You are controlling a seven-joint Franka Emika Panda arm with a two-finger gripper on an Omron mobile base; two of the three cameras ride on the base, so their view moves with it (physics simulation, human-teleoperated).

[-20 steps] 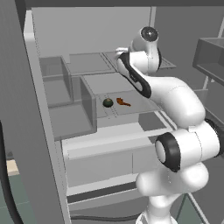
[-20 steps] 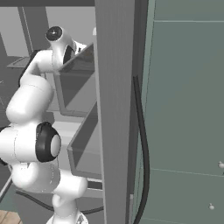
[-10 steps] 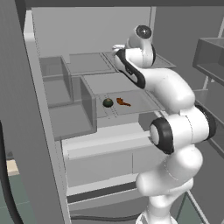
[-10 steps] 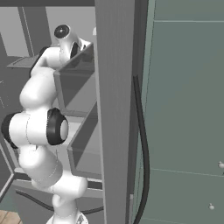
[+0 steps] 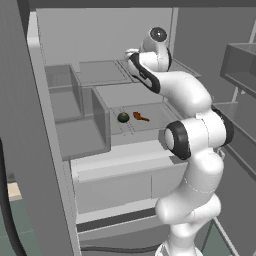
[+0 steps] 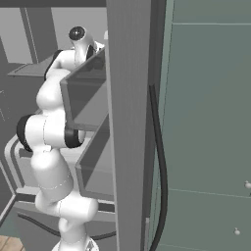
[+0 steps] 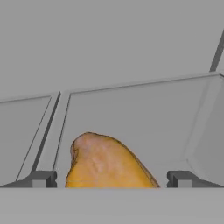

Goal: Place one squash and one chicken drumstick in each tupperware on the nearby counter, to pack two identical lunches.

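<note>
Swinging further up and back over the last second, the white arm is now reaching toward the upper rear shelf of the open grey fridge [image 5: 55, 150], its elbow raised higher than before while the food stays put. On the middle glass shelf [image 5: 150, 127], a small round dark-green squash [image 5: 123, 117] is lying just beside a thin reddish-orange chicken drumstick [image 5: 140, 117], apart from it. Through the hand camera, a plump golden-orange chicken drumstick [image 7: 107, 164] is sitting between the two dark fingertips [image 7: 40, 178] of the claw [image 7: 109, 180], inside a grey walled tray [image 7: 140, 109]. The claw is standing spread wide, its tips apart from the meat on both sides. From the right base camera, the arm is bending behind the fridge's grey door edge [image 6: 130, 122], with grey-green cabinet panels [image 6: 206, 122] to the right.
</note>
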